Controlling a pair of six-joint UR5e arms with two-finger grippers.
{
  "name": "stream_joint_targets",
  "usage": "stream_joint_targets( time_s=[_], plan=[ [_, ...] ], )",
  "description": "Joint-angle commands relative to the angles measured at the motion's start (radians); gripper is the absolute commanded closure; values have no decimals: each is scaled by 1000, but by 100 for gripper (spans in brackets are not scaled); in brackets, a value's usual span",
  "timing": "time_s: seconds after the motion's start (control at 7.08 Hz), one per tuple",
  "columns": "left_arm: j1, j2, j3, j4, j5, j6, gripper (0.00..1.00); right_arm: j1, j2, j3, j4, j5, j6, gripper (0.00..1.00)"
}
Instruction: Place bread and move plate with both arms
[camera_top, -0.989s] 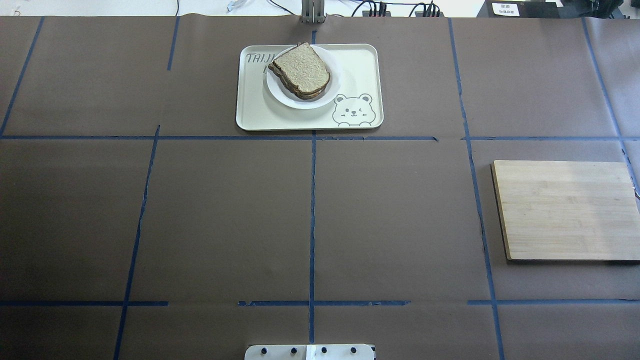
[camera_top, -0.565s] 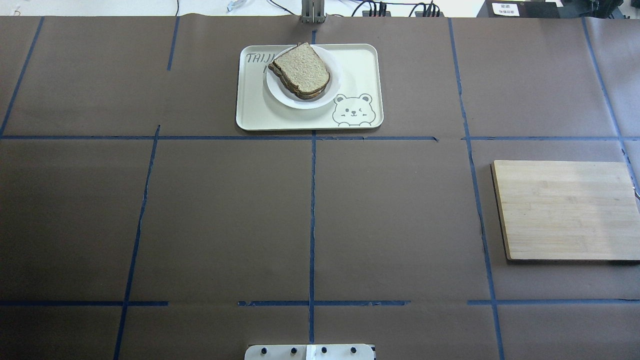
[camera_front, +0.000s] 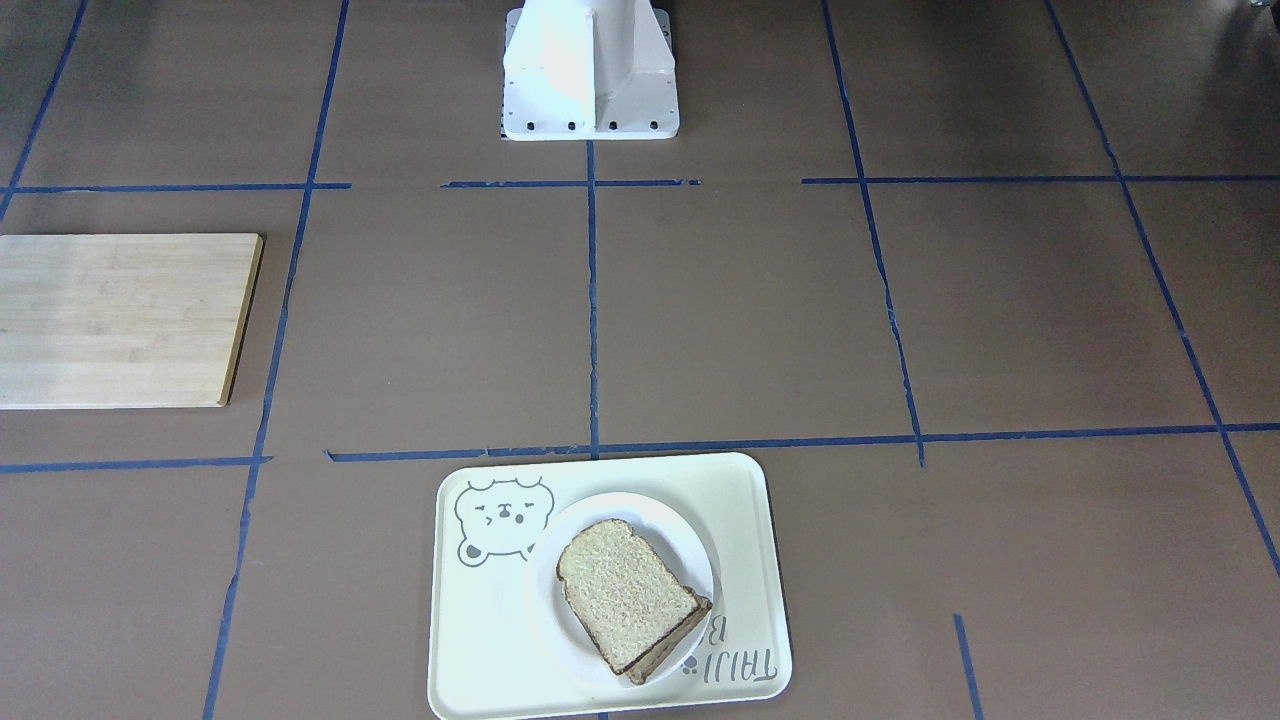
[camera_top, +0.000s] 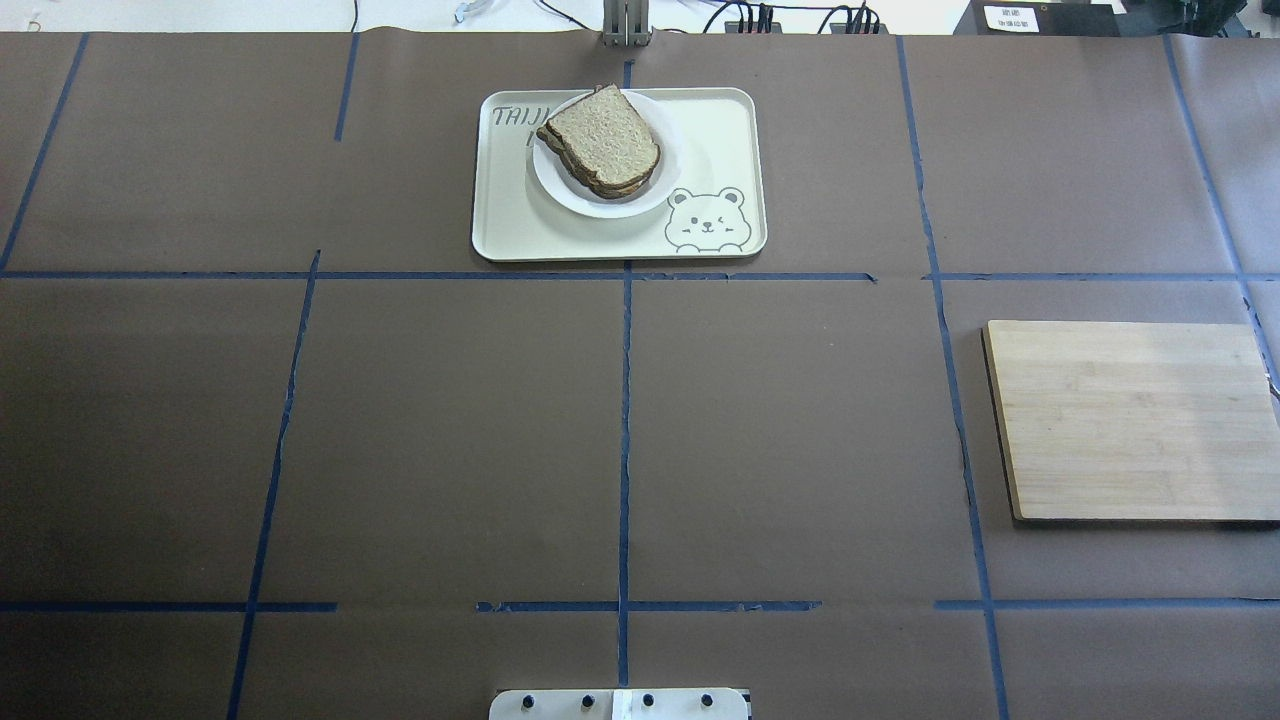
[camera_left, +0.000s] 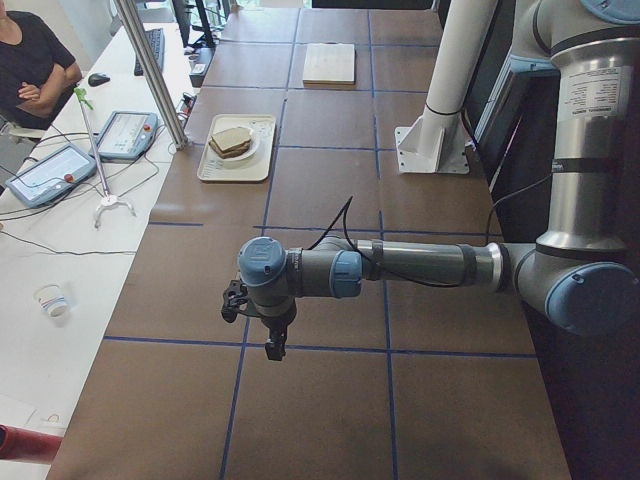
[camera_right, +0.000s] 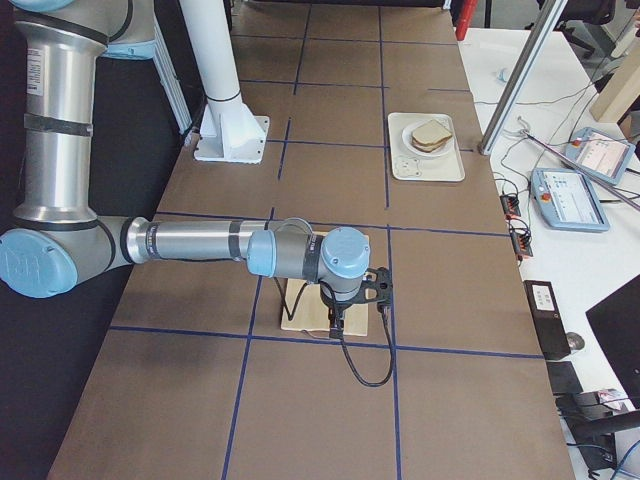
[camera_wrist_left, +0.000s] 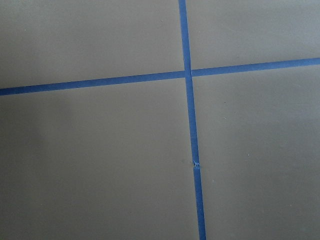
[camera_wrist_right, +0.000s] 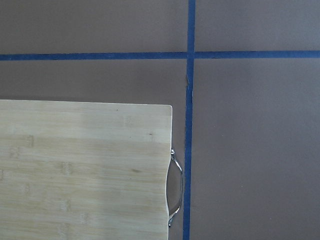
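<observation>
While the bread (camera_top: 603, 133) tops a stack on the plate (camera_top: 668, 160) inside the tray (camera_top: 500, 205), the left gripper (camera_left: 272, 350) and right gripper (camera_right: 336, 322) hang over the surface (camera_top: 450, 420); whether either is open cannot be told.

You see the left gripper (camera_left: 272, 345) and the right gripper (camera_right: 336, 322) only small, from the side, so you cannot tell how their jaws stand. Under the right gripper, the wooden board (camera_wrist_right: 85, 170) is cut off by the wrist picture's left and bottom edges. Far from both grippers, the bread (camera_front: 625, 590) covers most of a second slice (camera_front: 703, 608).
</observation>
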Motion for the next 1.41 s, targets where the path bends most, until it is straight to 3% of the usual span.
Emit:
stream_joint_targets(
  time_s=[0.0, 0.28, 1.27],
  plan=[
    [0, -1, 0, -1, 0, 0, 0, 0, 6, 2, 1, -4, 1, 0],
    [0, -2, 0, 1, -1, 0, 0, 2, 15, 5, 1, -42, 13, 0],
    [2, -2, 1, -4, 0, 0, 0, 4, 17, 0, 0, -42, 13, 0]
  ],
)
